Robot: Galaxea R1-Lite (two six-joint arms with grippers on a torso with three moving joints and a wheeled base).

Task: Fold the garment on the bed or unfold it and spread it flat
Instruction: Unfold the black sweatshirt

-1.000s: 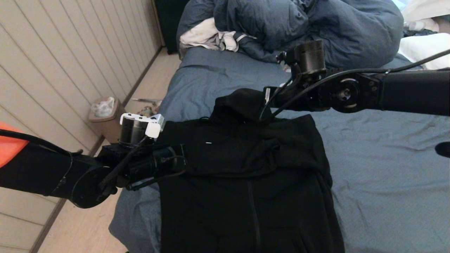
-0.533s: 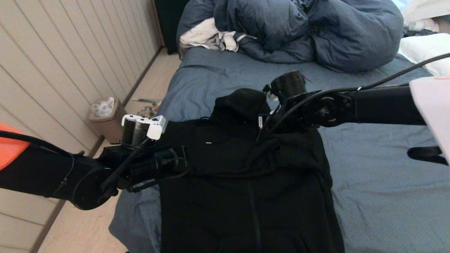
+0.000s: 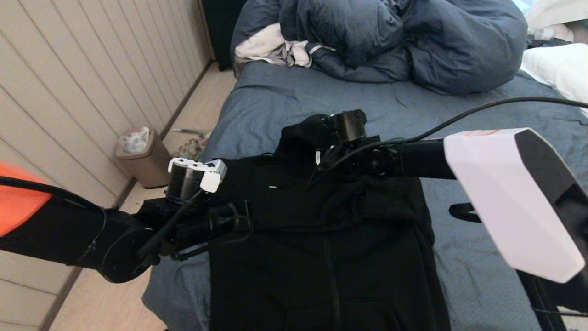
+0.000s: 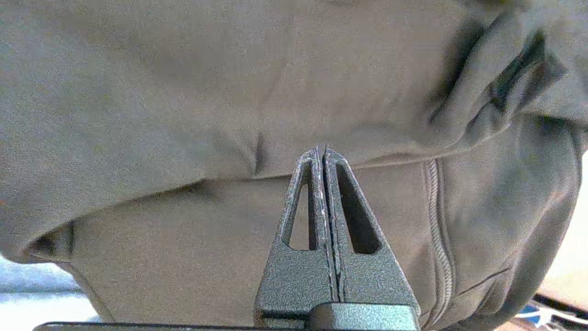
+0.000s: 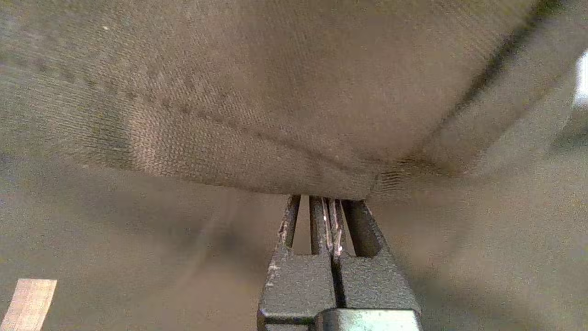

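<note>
bedroom, bed (image 3: pixel 285 99), rumpled duvet (image 3: pixel 404 37)

Garment (image 3: pixel 321 239): thick matt black cloth, visibly woven close up, corded zip seam. Bed (image 3: pixel 482 193) sheet: wrinkled blue-grey cloth. Duvet (image 3: pixel 390 37): puffy, soft. Gripper fingers (image 4: pixel 321 220): rough speckled grey metal. Wall (image 3: pixel 69 82): pale smooth planks. Right arm shell (image 3: pixel 496 197): smooth white plastic.

A pale panelled wall (image 3: pixel 92 69) runs along the nine o'clock side, meeting a light wooden floor (image 3: pixel 197 105). A brown bin (image 3: pixel 140 156) with a plastic liner stands against the wall at nine o'clock. At twelve o'clock a puffy blue-grey duvet (image 3: pixel 390 37) is heaped, with white-grey cloth (image 3: pixel 271 46) beside it.
</note>
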